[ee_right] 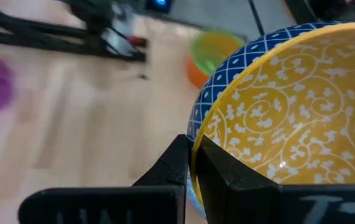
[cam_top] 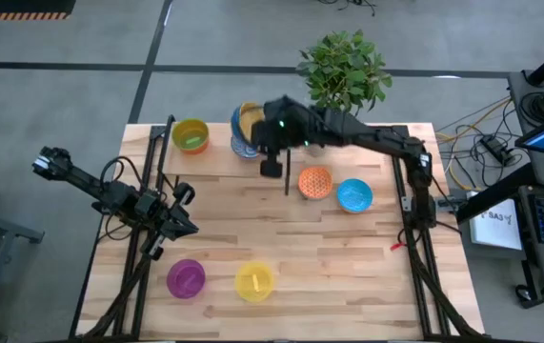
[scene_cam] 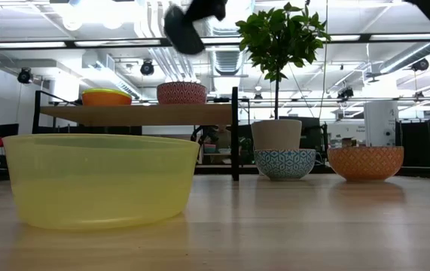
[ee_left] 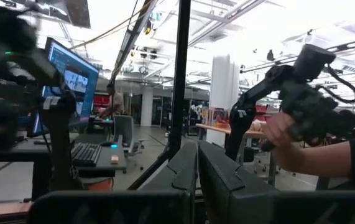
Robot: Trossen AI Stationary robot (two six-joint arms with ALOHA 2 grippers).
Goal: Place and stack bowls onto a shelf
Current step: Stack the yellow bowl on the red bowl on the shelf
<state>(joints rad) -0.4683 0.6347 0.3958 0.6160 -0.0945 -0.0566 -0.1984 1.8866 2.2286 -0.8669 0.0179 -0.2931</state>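
Yellow-lined blue-patterned bowl pinched at its rim by right gripper, over shelf

The tabletop is showing pale, matt wood planks. The yellow bowl is looking like translucent, smooth plastic. The patterned yellow bowl is gleaming glossy, like glazed ceramic. The shelf is showing light wood on black metal posts.
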